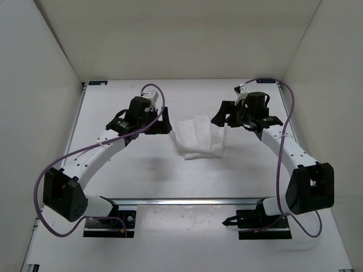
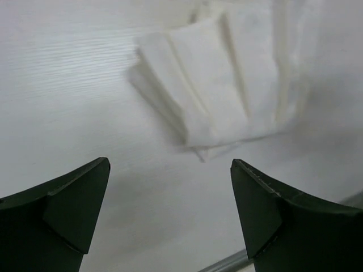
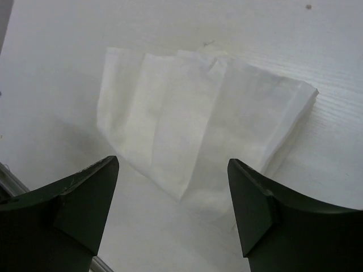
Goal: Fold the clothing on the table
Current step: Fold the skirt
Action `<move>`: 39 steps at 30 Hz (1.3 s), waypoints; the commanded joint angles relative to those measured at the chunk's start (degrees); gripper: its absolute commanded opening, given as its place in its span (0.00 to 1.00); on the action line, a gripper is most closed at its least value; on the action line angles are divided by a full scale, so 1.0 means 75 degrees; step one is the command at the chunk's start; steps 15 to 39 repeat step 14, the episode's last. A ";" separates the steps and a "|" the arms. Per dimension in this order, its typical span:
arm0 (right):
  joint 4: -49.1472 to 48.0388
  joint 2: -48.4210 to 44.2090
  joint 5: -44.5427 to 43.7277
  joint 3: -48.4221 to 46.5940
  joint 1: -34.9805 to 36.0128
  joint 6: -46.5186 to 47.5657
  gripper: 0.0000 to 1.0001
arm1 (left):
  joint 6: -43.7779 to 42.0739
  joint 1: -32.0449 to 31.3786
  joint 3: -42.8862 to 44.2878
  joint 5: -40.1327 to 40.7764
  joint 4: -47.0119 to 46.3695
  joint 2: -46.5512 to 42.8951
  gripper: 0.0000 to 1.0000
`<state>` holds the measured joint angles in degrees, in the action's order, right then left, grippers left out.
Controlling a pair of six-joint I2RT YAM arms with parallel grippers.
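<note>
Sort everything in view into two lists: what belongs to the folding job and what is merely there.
Belongs to the job: the clothing, the table it lies on, the left end effector, the right end effector, both open and empty.
Merely there: the silver rail, the purple cables, the white walls.

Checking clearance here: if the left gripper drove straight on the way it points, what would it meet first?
Probably the clothing: its near folded edge lies just ahead between the open fingers of the left gripper. Bare table may come first; depth is unclear.
</note>
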<state>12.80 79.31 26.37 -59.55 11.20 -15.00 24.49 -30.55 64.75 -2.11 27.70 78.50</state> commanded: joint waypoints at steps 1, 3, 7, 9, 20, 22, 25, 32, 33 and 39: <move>0.0976 0.0300 -0.0564 -0.0333 -0.0238 0.0056 0.74 | -0.0780 0.0661 0.0319 0.1394 0.1929 -0.0119 0.99; 0.1408 0.0651 -0.0574 -0.0555 -0.0473 0.0009 0.73 | -0.0910 0.1002 0.0413 0.1441 0.2164 -0.0247 0.99; 0.2136 0.1026 -0.1135 -0.0989 -0.0428 0.0312 0.76 | -0.1132 0.1237 -0.0019 0.1407 0.2155 -0.0610 0.98; 0.2266 0.1167 -0.1278 -0.1211 -0.0287 0.0430 0.78 | -0.1156 0.1260 -0.0219 0.1395 0.2189 -0.0693 0.99; 0.2267 0.1343 -0.1243 -0.1505 0.0029 0.0290 0.77 | -0.1202 0.0991 -0.0196 0.1699 0.2434 -0.0635 0.98; 0.2267 0.1343 -0.1243 -0.1505 0.0029 0.0290 0.77 | -0.1202 0.0991 -0.0196 0.1699 0.2434 -0.0635 0.98; 0.2267 0.1343 -0.1243 -0.1505 0.0029 0.0290 0.77 | -0.1202 0.0991 -0.0196 0.1699 0.2434 -0.0635 0.98; 0.2267 0.1343 -0.1243 -0.1505 0.0029 0.0290 0.77 | -0.1202 0.0991 -0.0196 0.1699 0.2434 -0.0635 0.98; 0.2267 0.1343 -0.1243 -0.1505 0.0029 0.0290 0.77 | -0.1202 0.0991 -0.0196 0.1699 0.2434 -0.0635 0.98; 0.2267 0.1343 -0.1243 -0.1505 0.0029 0.0290 0.77 | -0.1202 0.0991 -0.0196 0.1699 0.2434 -0.0635 0.98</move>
